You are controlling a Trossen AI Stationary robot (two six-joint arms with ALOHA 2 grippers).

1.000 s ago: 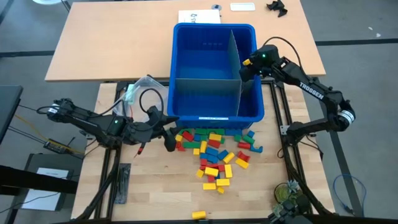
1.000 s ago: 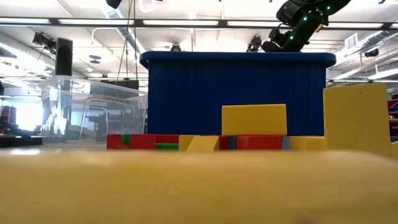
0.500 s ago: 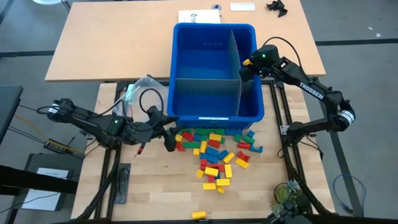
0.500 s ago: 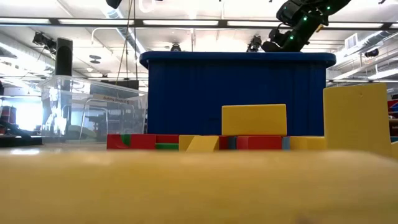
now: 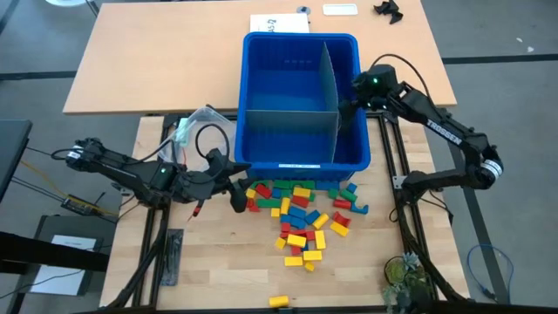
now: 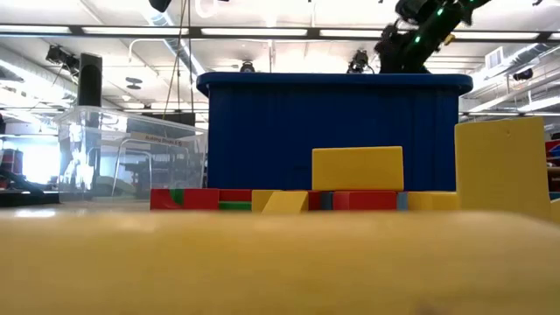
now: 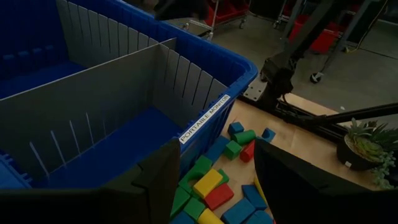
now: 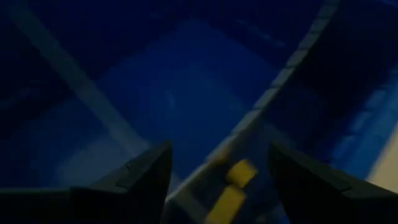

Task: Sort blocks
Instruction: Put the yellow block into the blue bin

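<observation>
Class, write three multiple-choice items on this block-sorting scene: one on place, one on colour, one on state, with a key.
1. Where is the right gripper?
A. above the large blue plastic bin
B. beside the potted plant
C. on the wooden desk

2. What colour is the lone small plastic brick nearest the table's front edge?
A. green
B. yellow
C. red

3. The left gripper is:
A. open
B. shut on a brick
C. inside the bin

Key: A, it hangs over the bin's right compartment; B, it shows yellow; A, its fingers stand apart, empty.

Blue bin point(image 5: 301, 164) walls, grey dividers point(image 5: 331, 96) block low passage; open above blocks point(image 5: 301, 214).
</observation>
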